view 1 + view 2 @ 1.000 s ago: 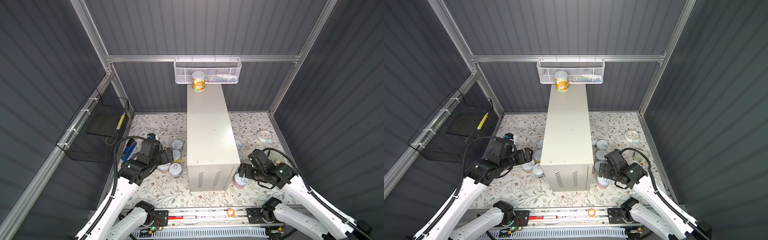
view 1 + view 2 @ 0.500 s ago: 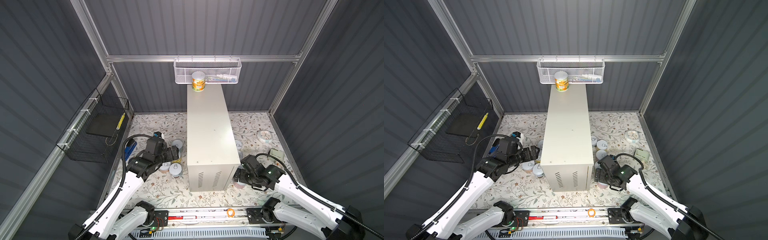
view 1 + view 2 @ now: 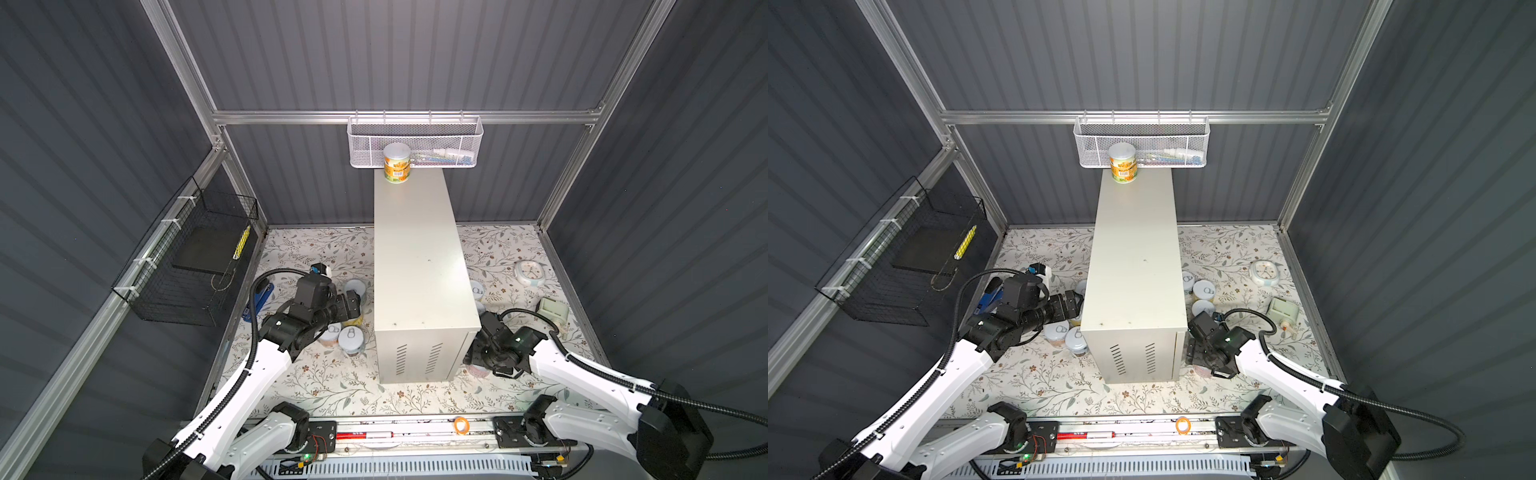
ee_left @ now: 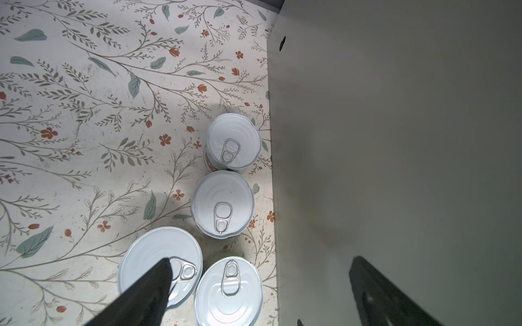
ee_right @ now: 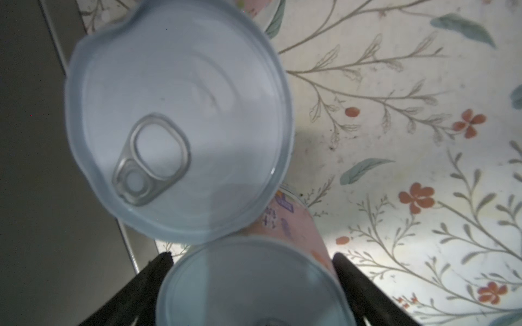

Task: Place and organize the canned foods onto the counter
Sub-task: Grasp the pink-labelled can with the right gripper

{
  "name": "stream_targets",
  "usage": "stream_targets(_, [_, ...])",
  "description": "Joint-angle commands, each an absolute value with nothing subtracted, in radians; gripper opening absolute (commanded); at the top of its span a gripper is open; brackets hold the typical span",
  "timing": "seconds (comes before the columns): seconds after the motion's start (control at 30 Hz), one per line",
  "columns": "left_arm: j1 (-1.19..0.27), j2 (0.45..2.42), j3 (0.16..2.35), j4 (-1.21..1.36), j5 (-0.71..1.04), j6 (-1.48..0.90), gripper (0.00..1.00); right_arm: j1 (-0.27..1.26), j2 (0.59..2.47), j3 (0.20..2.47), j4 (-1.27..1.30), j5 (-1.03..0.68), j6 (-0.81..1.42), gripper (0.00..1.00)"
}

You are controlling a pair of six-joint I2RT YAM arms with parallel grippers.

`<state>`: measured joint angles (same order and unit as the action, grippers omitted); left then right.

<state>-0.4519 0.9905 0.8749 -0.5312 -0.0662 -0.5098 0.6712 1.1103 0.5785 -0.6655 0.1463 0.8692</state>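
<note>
The counter [image 3: 415, 257] is a tall cream box; one yellow-orange can [image 3: 397, 163] stands at its far end. My left gripper [image 4: 262, 262] hangs open above several cans to the left of the counter; the nearest can [image 4: 228, 290] is below the gap, and one finger [image 4: 158, 285] overlaps the lid of another can [image 4: 147, 254]. On the right, my right gripper [image 5: 251, 256] is low beside the counter's near corner. Its fingers straddle a pink-labelled can [image 5: 248, 285], close to both sides; contact cannot be told. Another can [image 5: 178, 118] stands just beyond it.
More cans [image 3: 1203, 289] stand right of the counter. A white mesh basket [image 3: 415, 141] hangs on the back wall and a black wire basket [image 3: 187, 257] on the left wall. A round clock [image 3: 528, 272] and a small cream object [image 3: 552, 309] lie at far right.
My right gripper has dropped down around the pink can and its jaws have narrowed. My left gripper has moved closer to the counter, still wide open.
</note>
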Motion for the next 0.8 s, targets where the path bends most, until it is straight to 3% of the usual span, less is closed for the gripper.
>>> stream_targets(0.0, [-0.457,0.992,0.863,-0.514,-0.048,-0.519,0.99,0.678,1.113,0.550,-0.633,0.154,0.893,0.85])
stream_targets(0.23, [-0.457,0.994,0.859,-0.515,-0.055,-0.516,0.99,0.678,1.113,0.508,-0.598,0.145,0.906,0.84])
stream_targets(0.33, [-0.456,0.994,0.861,-0.516,-0.058,-0.516,0.99,0.679,1.112,0.502,-0.598,0.150,0.901,0.76])
stream_targets(0.47, [-0.457,0.997,0.871,-0.519,-0.067,-0.508,0.99,0.679,1.086,0.508,-0.615,0.139,0.901,0.47])
stream_targets(0.57, [-0.456,1.004,0.879,-0.519,-0.071,-0.506,0.99,0.678,1.033,0.529,-0.660,0.138,0.896,0.08])
stream_targets(0.6, [-0.457,1.006,0.882,-0.517,-0.069,-0.505,0.99,0.678,1.011,0.543,-0.687,0.141,0.894,0.00])
stream_targets(0.77, [-0.456,1.013,0.919,-0.529,-0.072,-0.465,0.99,0.679,0.897,0.670,-0.862,0.160,0.857,0.00])
